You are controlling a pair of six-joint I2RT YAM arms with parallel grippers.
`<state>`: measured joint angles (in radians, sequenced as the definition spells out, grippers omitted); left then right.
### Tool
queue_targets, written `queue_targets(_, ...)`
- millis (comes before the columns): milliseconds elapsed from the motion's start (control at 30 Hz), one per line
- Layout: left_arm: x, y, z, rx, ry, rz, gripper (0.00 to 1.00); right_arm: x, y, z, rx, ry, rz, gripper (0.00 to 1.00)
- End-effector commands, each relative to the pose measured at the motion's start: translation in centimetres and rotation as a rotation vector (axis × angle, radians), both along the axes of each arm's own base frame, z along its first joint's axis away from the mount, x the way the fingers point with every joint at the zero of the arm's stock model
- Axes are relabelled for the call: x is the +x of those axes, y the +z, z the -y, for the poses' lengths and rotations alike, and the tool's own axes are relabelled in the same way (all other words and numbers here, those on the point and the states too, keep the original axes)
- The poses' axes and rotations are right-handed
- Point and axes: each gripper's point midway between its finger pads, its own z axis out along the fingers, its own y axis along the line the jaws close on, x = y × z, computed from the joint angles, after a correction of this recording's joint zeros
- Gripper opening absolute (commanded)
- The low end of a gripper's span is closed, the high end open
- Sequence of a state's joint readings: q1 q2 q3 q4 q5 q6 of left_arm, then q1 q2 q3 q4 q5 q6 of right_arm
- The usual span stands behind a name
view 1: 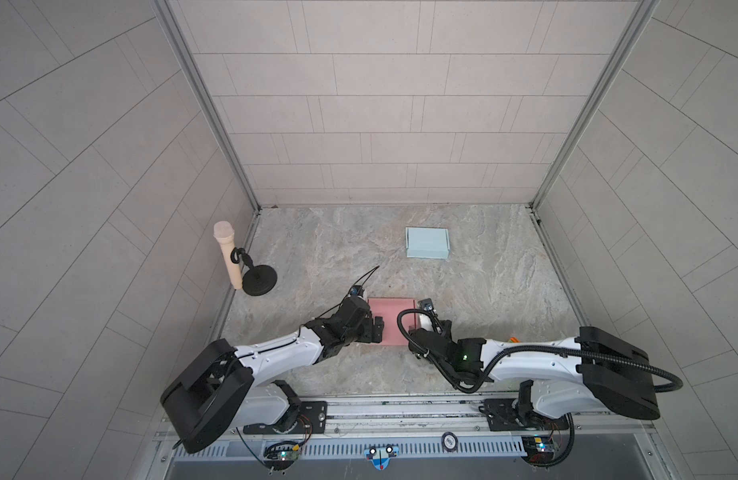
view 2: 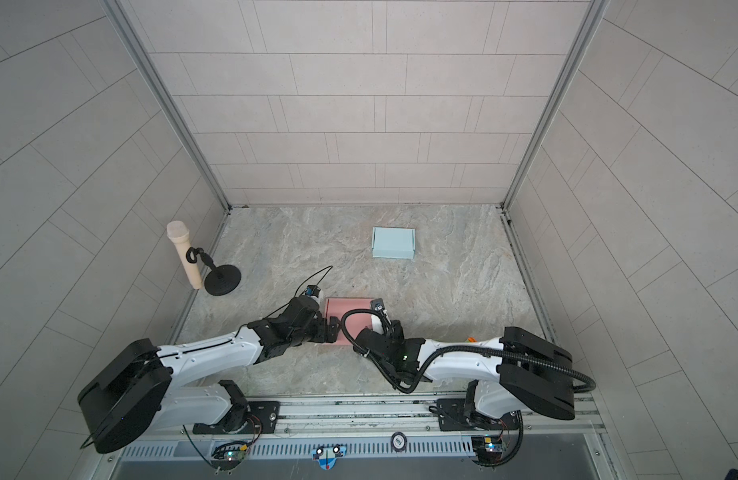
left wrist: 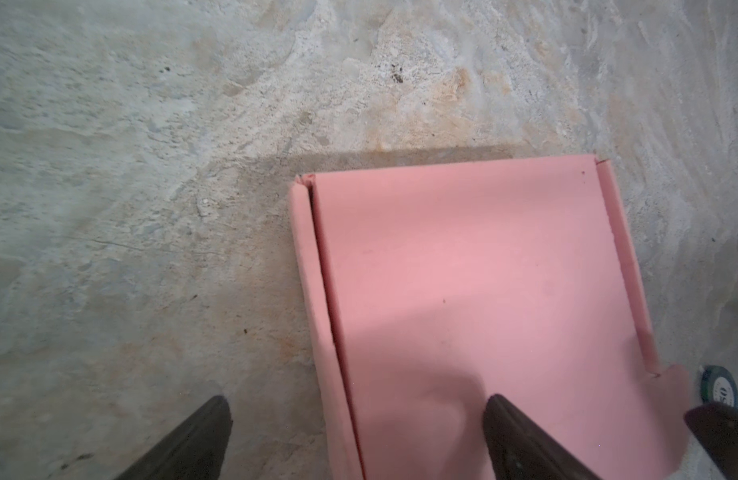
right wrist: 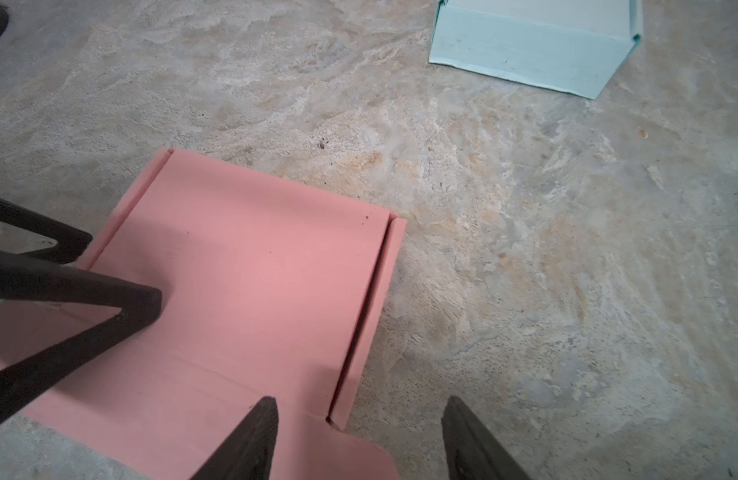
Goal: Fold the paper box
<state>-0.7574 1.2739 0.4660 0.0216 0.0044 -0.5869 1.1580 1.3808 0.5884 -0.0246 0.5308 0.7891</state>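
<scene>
The pink paper box [view 1: 390,320] lies on the marble table [view 1: 483,291] in the lower middle of both top views, between the two arms. Its broad panel is flat, with a narrow side wall raised along each long edge.

The left claw [left wrist: 357,415] is spread wide at the bottom of the left wrist view, one finger over the pink panel and the other over bare table, with a side wall between them. The right claw [right wrist: 361,407] is also spread and straddles the opposite wall without pinching it.

A pale blue box [view 1: 426,243] sits well apart, higher in the frame, and a microphone [view 1: 228,257] stands at the left.
</scene>
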Motion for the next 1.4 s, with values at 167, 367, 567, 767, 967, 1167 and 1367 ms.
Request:
queue_targets(167, -0.2, -0.9, -0.4, 0.003, 0.005, -0.010, 0.99, 0.1, -0.3, 0.5, -0.020, -0.029, -0.012, 0.65)
queue_targets(367, 0.2, 1.7, -0.2, -0.009, -0.009, 0.035, 1.00, -0.1, 1.2, 0.9, -0.016, -0.024, 0.000, 0.65)
queue_targets(567, -0.2, 4.9, -1.8, -0.022, 0.019, 0.118, 1.00, -0.1, 3.8, 0.8, 0.020, -0.026, 0.008, 0.66)
queue_targets(767, -2.2, 5.1, -3.0, -0.029, 0.000, 0.112, 1.00, -0.9, 3.8, 1.5, 0.018, -0.025, -0.035, 0.67)
queue_targets(967, -3.4, 4.5, -3.1, -0.058, -0.020, 0.103, 1.00, -1.6, 3.6, 1.8, 0.005, -0.010, -0.067, 0.67)
queue_targets(1167, -4.0, 4.7, -3.0, -0.050, -0.053, 0.094, 1.00, -1.8, 3.8, 1.6, 0.018, -0.013, -0.091, 0.67)
queue_targets(1367, -4.3, 4.4, -2.6, -0.070, -0.074, 0.084, 1.00, -2.1, 3.5, 1.4, 0.033, -0.017, -0.114, 0.67)
